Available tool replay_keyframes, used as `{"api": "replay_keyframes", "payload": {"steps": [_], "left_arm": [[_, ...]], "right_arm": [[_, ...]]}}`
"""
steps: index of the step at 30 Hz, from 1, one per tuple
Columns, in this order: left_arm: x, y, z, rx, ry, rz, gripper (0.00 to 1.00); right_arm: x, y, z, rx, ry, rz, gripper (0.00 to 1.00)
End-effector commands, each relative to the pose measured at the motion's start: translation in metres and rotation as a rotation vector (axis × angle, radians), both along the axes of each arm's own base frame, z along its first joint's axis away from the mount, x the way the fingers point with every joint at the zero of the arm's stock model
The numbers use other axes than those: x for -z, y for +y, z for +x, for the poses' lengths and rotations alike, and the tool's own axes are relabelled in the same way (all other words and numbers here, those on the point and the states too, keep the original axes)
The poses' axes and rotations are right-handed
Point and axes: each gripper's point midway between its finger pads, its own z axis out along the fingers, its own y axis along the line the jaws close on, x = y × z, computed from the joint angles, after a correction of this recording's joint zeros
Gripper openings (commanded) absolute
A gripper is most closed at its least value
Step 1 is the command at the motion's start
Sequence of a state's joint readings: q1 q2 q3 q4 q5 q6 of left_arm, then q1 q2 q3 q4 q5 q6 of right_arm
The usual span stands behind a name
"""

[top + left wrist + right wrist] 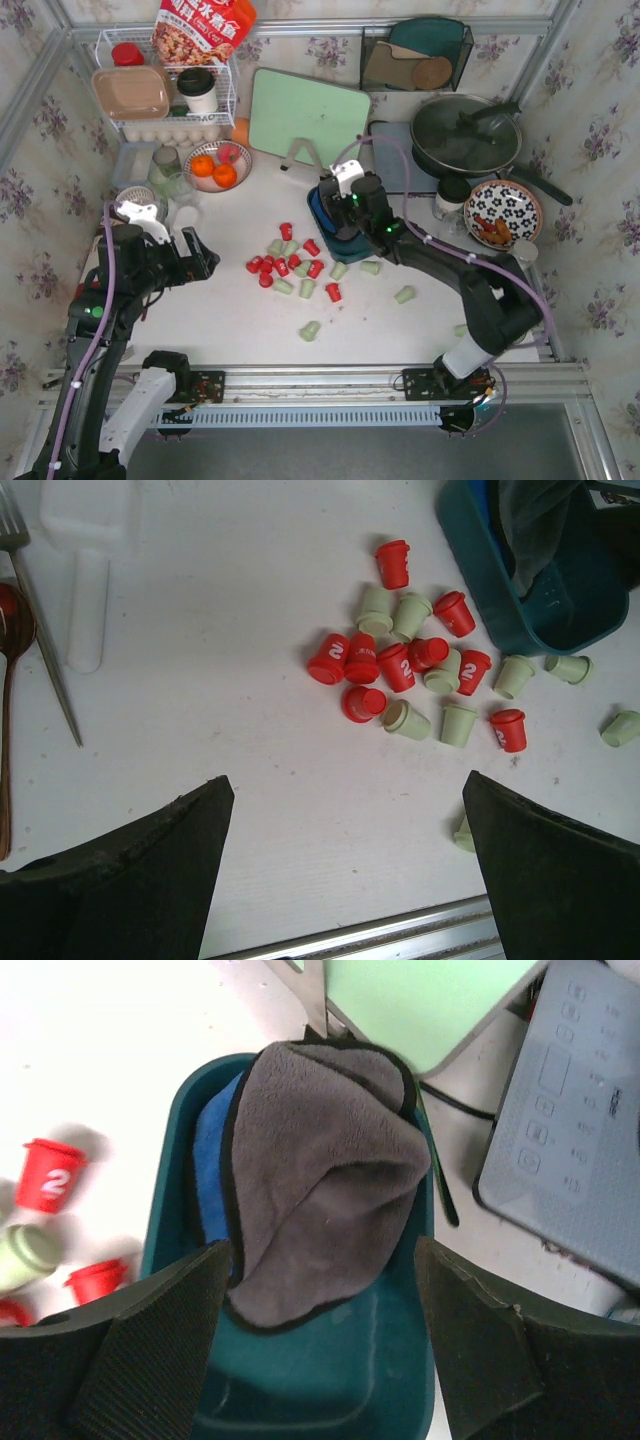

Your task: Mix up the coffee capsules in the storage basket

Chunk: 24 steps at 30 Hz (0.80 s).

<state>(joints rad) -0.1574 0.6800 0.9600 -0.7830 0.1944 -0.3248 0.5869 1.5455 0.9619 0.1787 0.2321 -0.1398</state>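
Observation:
Red and pale green coffee capsules (295,268) lie scattered on the white table, outside the storage basket. They show as a cluster in the left wrist view (400,665), and a few show in the right wrist view. The teal storage basket (345,256) holds a grey cloth (330,1160) over a blue cloth (212,1160); no capsules show inside it. My right gripper (322,1245) is open and empty just above the basket (340,1360). My left gripper (347,780) is open and empty over bare table, left of the capsules, at the left in the top view (200,255).
A white wire rack (170,90), a bowl of oranges (217,165), a green cutting board (308,115), a lidded pan (467,135) and a flowered plate (503,213) stand along the back and right. A fork (40,650) and a white scoop (88,570) lie at the left.

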Motion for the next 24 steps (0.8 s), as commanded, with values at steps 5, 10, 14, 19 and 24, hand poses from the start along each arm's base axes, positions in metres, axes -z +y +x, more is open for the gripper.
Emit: {"api": "replay_keyframes", "payload": {"steps": [5, 10, 14, 19, 24], "left_arm": [[-0.001, -0.001, 0.006, -0.002, -0.01, -0.007, 1.0], [0.0, 0.0, 0.007, -0.006, -0.005, -0.008, 1.0], [0.001, -0.001, 0.009, -0.006, 0.005, -0.011, 1.0], [0.002, -0.001, 0.01, -0.006, 0.014, -0.018, 1.0], [0.004, 0.0, 0.011, -0.011, 0.019, -0.019, 1.0]], "right_arm": [[0.021, 0.025, 0.051, -0.095, -0.071, -0.199, 0.81], [0.038, 0.031, 0.064, -0.116, -0.044, -0.268, 0.81], [0.045, 0.031, 0.067, -0.122, -0.039, -0.292, 0.78], [0.047, 0.031, 0.066, -0.137, -0.035, -0.304, 0.58], [0.053, 0.024, 0.069, -0.121, -0.018, -0.328, 0.06]]}}
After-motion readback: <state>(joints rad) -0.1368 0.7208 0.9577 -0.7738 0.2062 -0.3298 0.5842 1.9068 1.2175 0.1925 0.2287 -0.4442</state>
